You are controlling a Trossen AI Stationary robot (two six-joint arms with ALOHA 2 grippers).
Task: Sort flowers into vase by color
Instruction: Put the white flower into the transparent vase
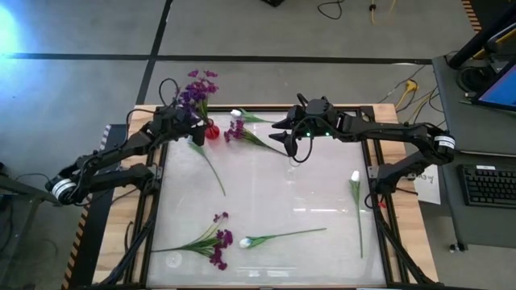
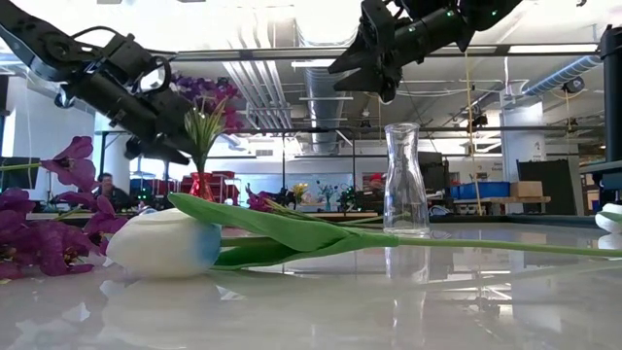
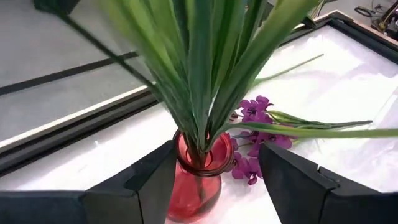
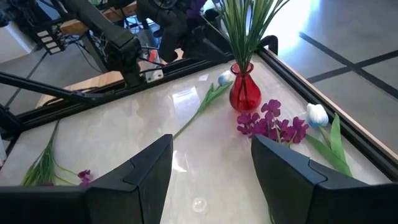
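Observation:
A red vase [image 1: 212,132] at the table's far left holds purple flowers [image 1: 197,87] with long green leaves [image 3: 205,68]. My left gripper [image 3: 214,155] is open, with its fingers beside the vase, not around its neck [image 3: 202,158]; I cannot tell if either touches it. My right gripper [image 1: 289,138] is open and empty, hovering above a clear glass vase [image 2: 403,180] at the far middle. A purple stem and a white bud [image 4: 317,115] lie on the table beside the red vase. More stems lie on the table near the front [image 1: 214,238] and at the right [image 1: 355,193].
A white tulip [image 2: 160,243] and purple blossoms [image 2: 39,228] lie at the near edge. Another stem [image 1: 211,167] lies on the table just in front of the red vase. The middle of the white tabletop [image 1: 282,197] is bare. A raised frame [image 1: 157,177] borders the table.

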